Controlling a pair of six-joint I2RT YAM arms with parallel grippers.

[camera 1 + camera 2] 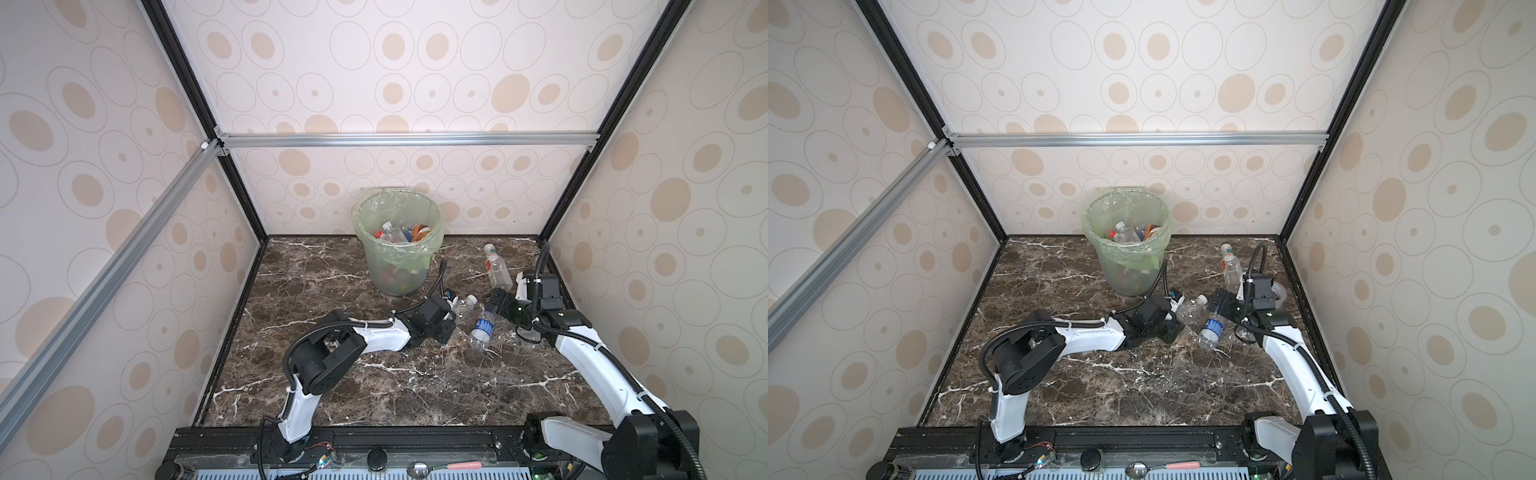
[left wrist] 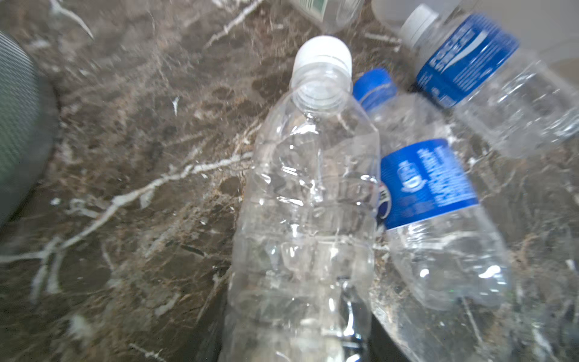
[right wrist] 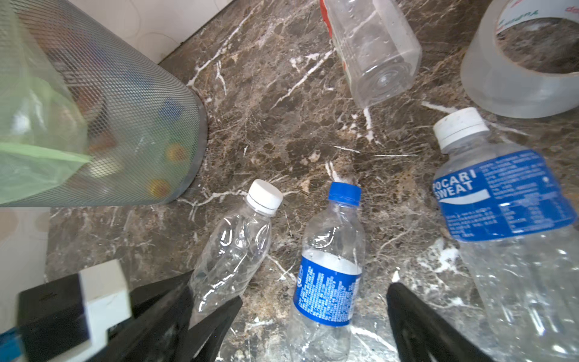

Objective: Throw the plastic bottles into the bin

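Near the middle of the marble table [image 1: 374, 386]: the left gripper [image 1: 456, 310] has its fingers clenched on the lower body of a clear bottle [image 2: 307, 194] with a white cap and no label. I cannot tell whether it is off the table yet.
Bin [image 1: 392, 272]: a tall round bucket with a pale green bag folded over its rim. It stands at the back, near the left gripper, with several bottles already inside.
Right gripper [image 1: 494, 306]: fingers spread wide, holding nothing, well above a small blue-capped bottle [image 3: 329, 282].
Also lying on the table: a bigger blue-labelled bottle [image 3: 501, 200], a square bottle [image 3: 376, 53], and a roll of tape [image 3: 517, 78] that is not rubbish.
Step in hand, as I judge it: lifting the clear bottle to carry it to the bin.
Doing it well: the clear bottle is thin and crumpled, so squeeze no harder. Raise it straight up, because the blue-capped bottle lies just beside it and could be dragged along. Climb above the rim before crossing, then let go over the middle of the opening.
Risk: the two arms are close together.
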